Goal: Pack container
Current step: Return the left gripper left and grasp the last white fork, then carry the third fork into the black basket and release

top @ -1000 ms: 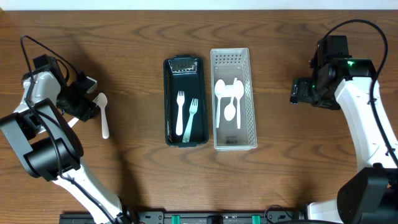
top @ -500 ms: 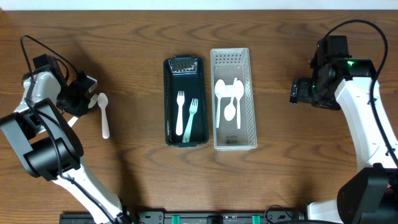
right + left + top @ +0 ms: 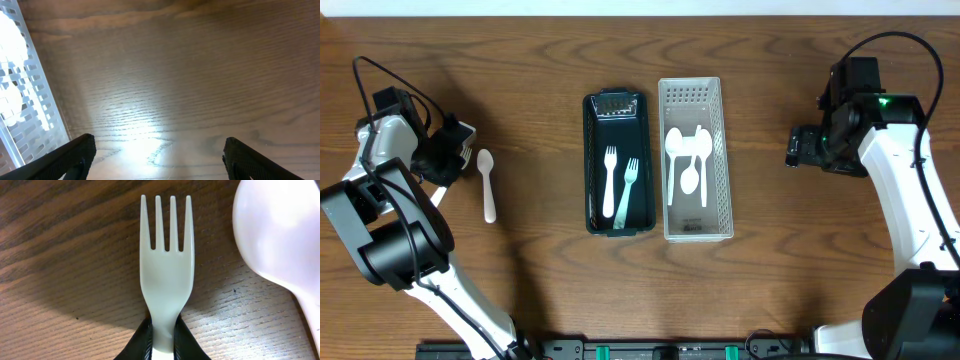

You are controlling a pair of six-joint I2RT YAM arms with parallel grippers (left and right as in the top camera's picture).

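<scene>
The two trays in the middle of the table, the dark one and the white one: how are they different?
The dark tray's sides look solid; the white tray's are full of holes. The dark tray holds two forks; the white tray holds spoons. The white tray looks a little wider and longer than the dark tray. Both are long open rectangles, side by side.

We are seeing a brown wood-grain table (image 3: pixel 60 280), a smooth, pale plastic fork (image 3: pixel 166 280), a glossy white plastic spoon (image 3: pixel 280 235), and a perforated white plastic basket (image 3: pixel 695 95).
</scene>
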